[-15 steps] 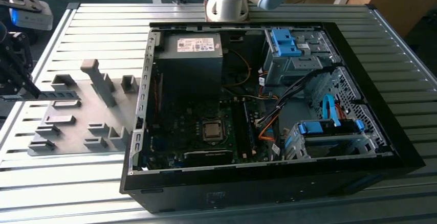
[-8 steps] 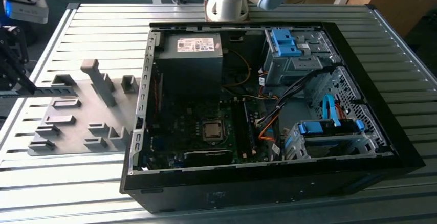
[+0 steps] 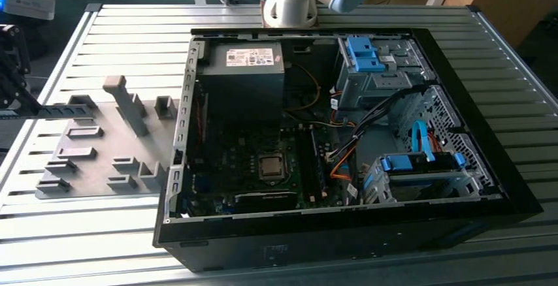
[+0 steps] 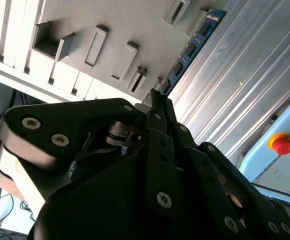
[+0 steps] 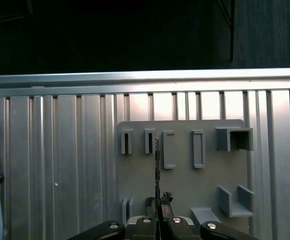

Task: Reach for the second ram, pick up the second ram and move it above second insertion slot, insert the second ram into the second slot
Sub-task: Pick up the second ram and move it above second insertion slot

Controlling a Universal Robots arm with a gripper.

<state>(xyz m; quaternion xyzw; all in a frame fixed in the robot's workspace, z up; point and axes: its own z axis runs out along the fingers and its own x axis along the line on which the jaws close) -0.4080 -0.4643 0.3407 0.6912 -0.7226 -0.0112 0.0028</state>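
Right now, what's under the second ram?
The gripper, jaws shut on the second ram, holds it above the gray slotted holder plate on the ribbed metal table. The strip of plate directly beneath the ram's edge is bare.

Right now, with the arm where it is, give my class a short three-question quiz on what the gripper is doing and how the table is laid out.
1. True or false: the gripper is shut on the second ram.
2. Multiple choice: in the first wrist view, what lies behind the second ram? A) a grey fixture plate B) a keyboard C) a wooden crate
3. Fill in: in the exterior view, the open computer case stands on the exterior view's ____ of the grey fixture plate.

Key: 1 true; 2 A; 3 right.
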